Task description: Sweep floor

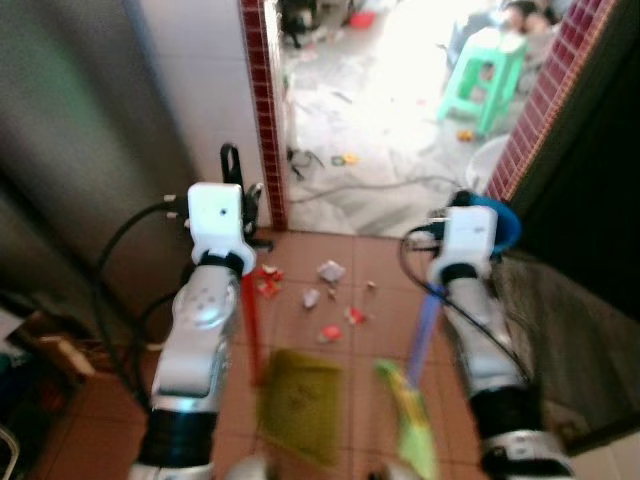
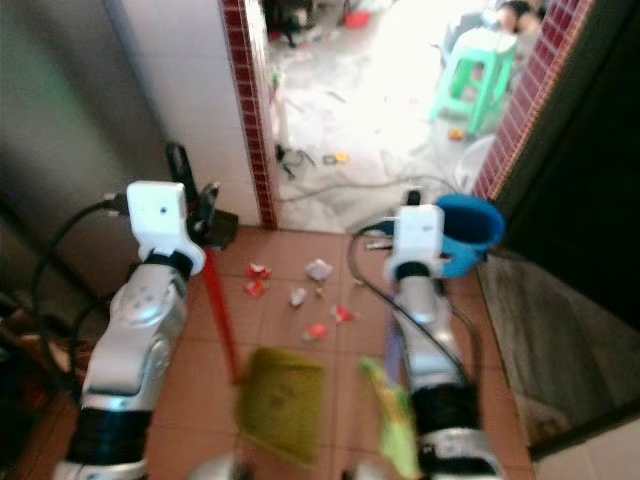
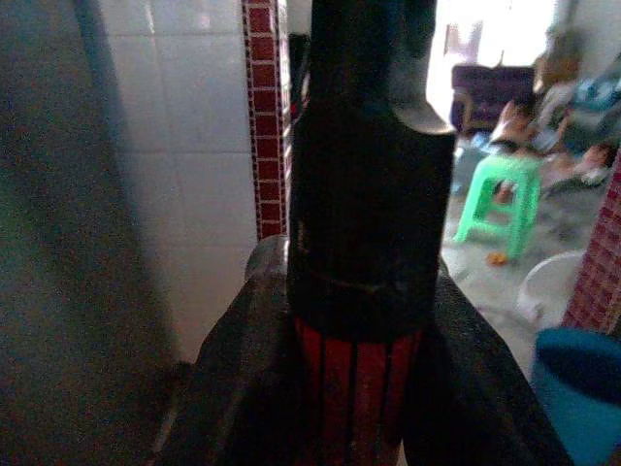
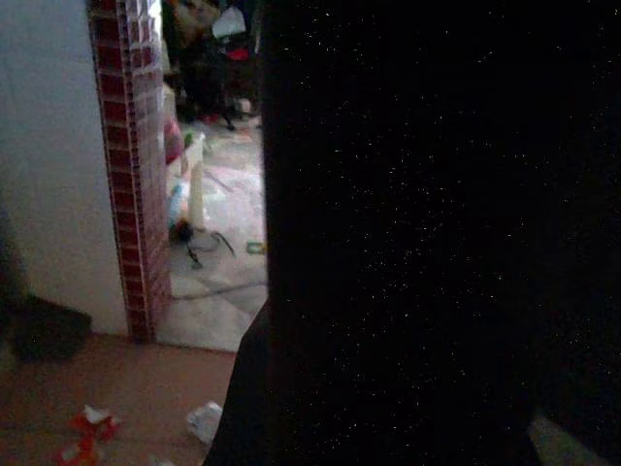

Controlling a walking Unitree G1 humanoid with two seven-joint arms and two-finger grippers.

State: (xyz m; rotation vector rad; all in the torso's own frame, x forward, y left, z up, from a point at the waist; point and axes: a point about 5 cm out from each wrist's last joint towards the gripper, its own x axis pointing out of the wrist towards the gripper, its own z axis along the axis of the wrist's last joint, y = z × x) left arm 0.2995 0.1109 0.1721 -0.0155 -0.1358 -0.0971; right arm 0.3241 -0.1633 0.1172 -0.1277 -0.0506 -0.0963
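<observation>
Broom (image 1: 420,330): light stiff stick, held upright in right claw (image 1: 470,235), clamped near its top. Left claw (image 3: 359,291) gripped red dustpan handle (image 1: 250,320). Scraps (image 1: 330,270) lay on floor between them.

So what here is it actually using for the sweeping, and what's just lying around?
For the sweeping:
left gripper holding the red-handled dustpan
right gripper holding the green broom
paper scraps on the tiled floor

Lying about:
green stool
blue bucket
cables beyond the doorway
</observation>
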